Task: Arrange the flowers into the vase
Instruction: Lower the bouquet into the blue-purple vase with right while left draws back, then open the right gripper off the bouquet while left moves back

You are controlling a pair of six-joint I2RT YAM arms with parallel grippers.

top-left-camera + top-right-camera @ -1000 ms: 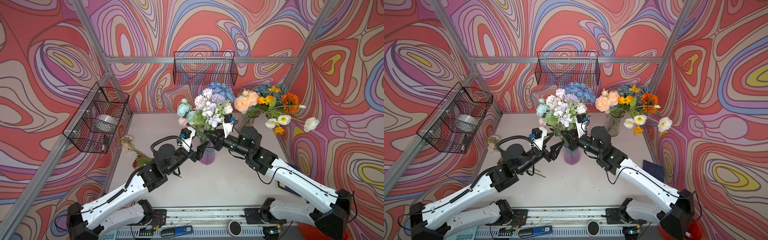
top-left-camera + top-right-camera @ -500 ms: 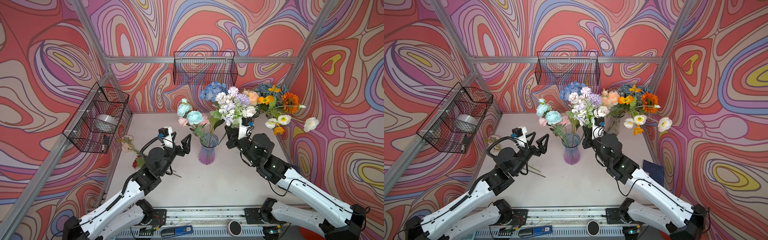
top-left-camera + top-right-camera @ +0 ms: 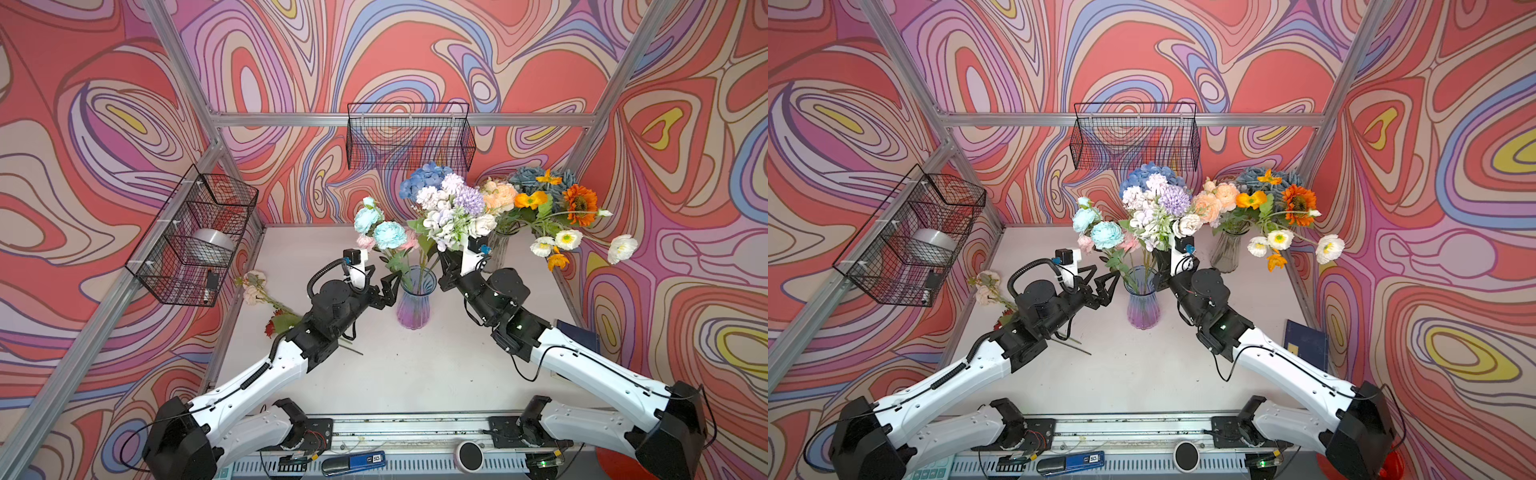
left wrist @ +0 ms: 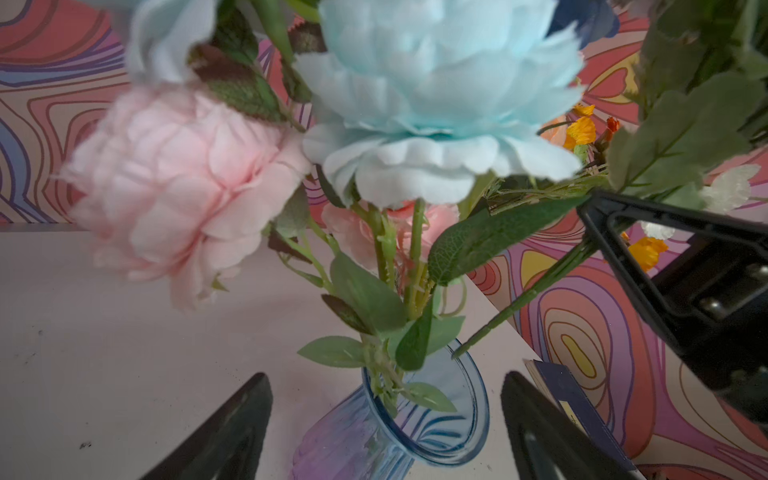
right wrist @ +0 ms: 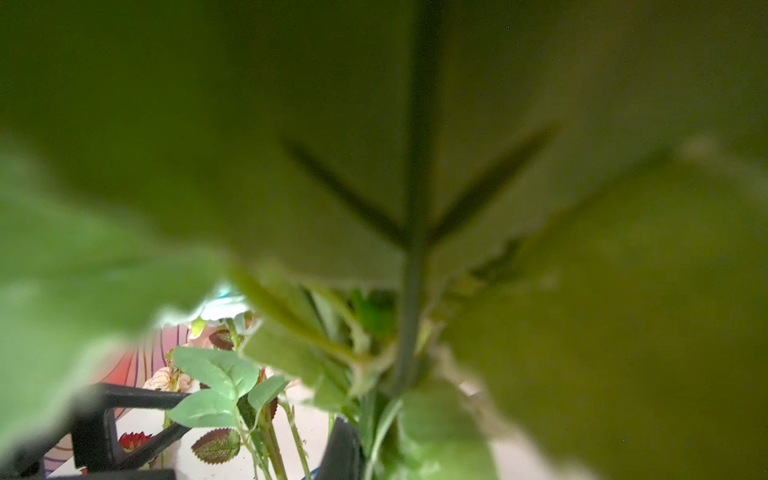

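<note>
The right gripper (image 3: 448, 266) is clamping the green stems of the lilac and white bunch (image 3: 451, 208), its jaws closed tight on them. The bunch is rising up and back from the grip, its heads spreading above the gripper in front of a separate deep blue head. This gripper is hanging just to the right of the blue vase (image 3: 412, 307), near its rim. In the left wrist view the bunch's lowest stem end is hanging right at that rim, and it cannot be told whether it is inside or just over it. The left gripper (image 3: 394, 291) is hovering on the vase's other side, jaws spread wide and gripping nothing, with its tips close beside the neck. Light blue and pink flowers (image 3: 388, 235) are standing in the vase and leaning toward the left, their heads over the left gripper. Loose flowers (image 3: 255, 286) are lying on the table (image 3: 415, 374) by the left wall, well apart from both grippers. A clear vase (image 3: 498, 249) at the rear right is holding peach, orange and white blooms. Blurred leaves are filling most of the right wrist view.
</note>
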